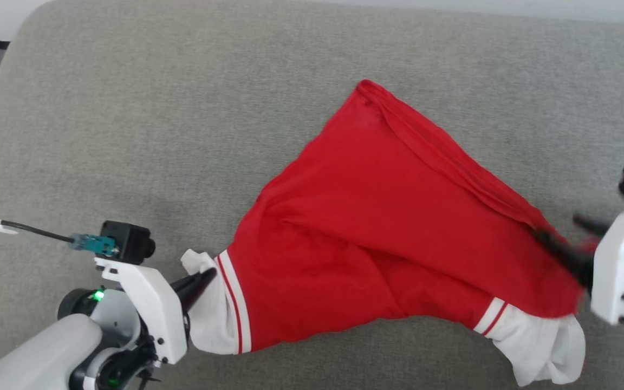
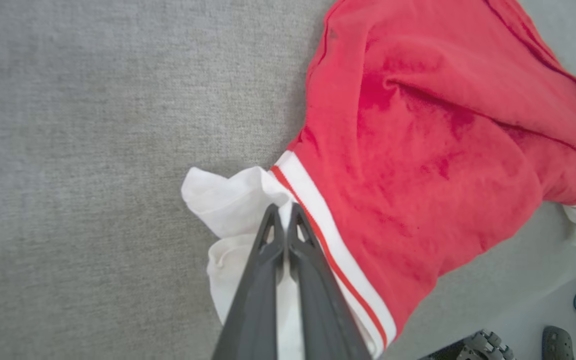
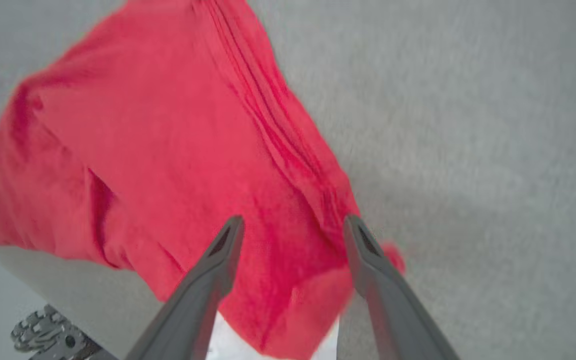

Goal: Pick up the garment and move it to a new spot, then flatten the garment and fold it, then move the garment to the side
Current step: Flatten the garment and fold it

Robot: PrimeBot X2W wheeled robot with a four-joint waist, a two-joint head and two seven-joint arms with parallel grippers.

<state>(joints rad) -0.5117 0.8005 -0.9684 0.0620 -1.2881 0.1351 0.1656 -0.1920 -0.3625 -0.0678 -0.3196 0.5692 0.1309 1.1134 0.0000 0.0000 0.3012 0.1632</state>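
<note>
Near left, the left gripper pinches the white sleeve of the bright red soft T-shirt, likely anchoring it for flattening. The shirt lies rumpled along the near edge of the grey woven cushion. At right, the right gripper stands with fingers spread, straddling red cloth unclamped.

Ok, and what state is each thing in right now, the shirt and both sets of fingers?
Garment: spread out but rumpled on the grey surface, not folded.
Left gripper: fingers shut on the white sleeve.
Right gripper: fingers open, standing apart over the red edge.
</note>
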